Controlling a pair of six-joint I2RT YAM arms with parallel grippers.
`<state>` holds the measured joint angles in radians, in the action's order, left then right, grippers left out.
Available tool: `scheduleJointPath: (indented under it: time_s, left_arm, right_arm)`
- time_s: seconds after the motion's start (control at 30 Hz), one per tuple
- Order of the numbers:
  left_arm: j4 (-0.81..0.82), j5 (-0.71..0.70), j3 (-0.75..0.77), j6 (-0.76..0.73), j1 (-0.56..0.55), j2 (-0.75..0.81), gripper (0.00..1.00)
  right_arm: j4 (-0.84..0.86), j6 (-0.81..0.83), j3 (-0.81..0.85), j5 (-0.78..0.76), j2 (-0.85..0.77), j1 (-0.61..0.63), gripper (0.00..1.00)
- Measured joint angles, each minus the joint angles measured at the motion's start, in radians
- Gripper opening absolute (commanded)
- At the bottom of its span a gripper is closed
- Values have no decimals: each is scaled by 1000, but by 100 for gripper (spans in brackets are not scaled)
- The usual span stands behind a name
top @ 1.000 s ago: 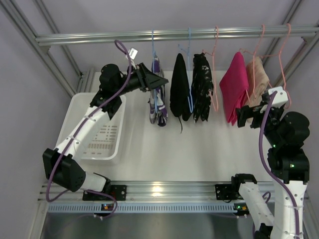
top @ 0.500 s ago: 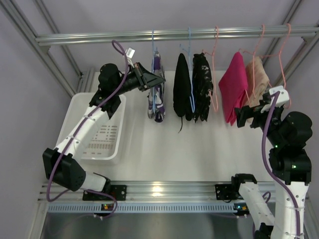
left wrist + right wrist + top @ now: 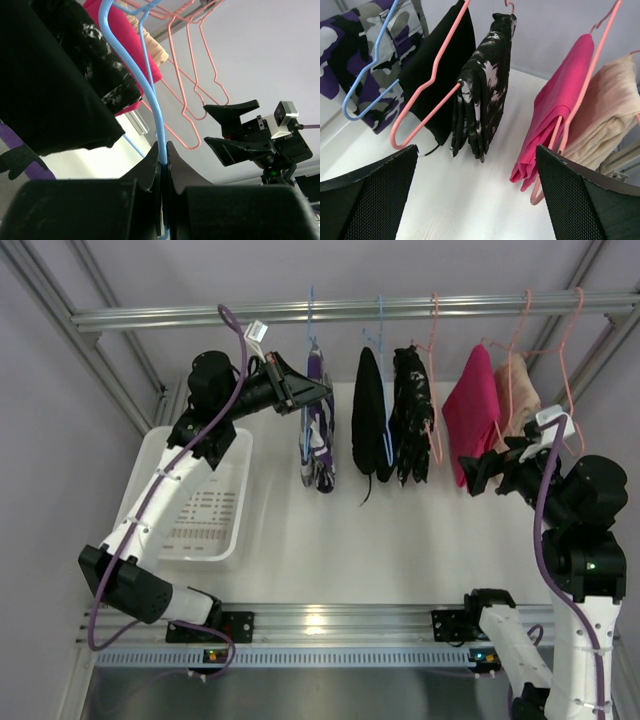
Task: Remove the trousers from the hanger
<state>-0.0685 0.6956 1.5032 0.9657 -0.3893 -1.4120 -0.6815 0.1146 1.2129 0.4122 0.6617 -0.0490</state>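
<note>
The camouflage trousers [image 3: 318, 440], purple, white and black, hang on a blue hanger [image 3: 310, 320] from the rail. My left gripper [image 3: 322, 390] is at the top of them and is shut on the hanger's thin blue wire [image 3: 159, 125]. The plain black trousers [image 3: 366, 420] hang just to the right on a second blue hanger. My right gripper [image 3: 470, 472] hovers open below the pink garment with nothing between its fingers [image 3: 375, 195]. The right wrist view also shows the camouflage trousers [image 3: 350, 55] and the black trousers [image 3: 445, 65].
A black-and-white patterned garment [image 3: 410, 415], a bright pink garment [image 3: 470, 425] and a beige garment [image 3: 520, 390] hang on pink hangers along the metal rail [image 3: 200, 315]. A white basket [image 3: 190, 510] sits on the table at the left.
My left gripper has shut on the blue hanger wire and risen a little with it, shifting the camouflage trousers. The right arm has edged left, still open.
</note>
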Motion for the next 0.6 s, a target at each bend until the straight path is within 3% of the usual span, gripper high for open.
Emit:
scheduleJointPath:
  time_s: [0.27, 0.6]
  left_arm:
    - [11, -31, -8, -1, 1, 30, 0]
    - [-14, -87, -199, -84, -58, 229, 0]
  right_arm:
    - [19, -82, 13, 92, 21, 0, 100]
    - [174, -375, 132, 184, 180, 58, 99]
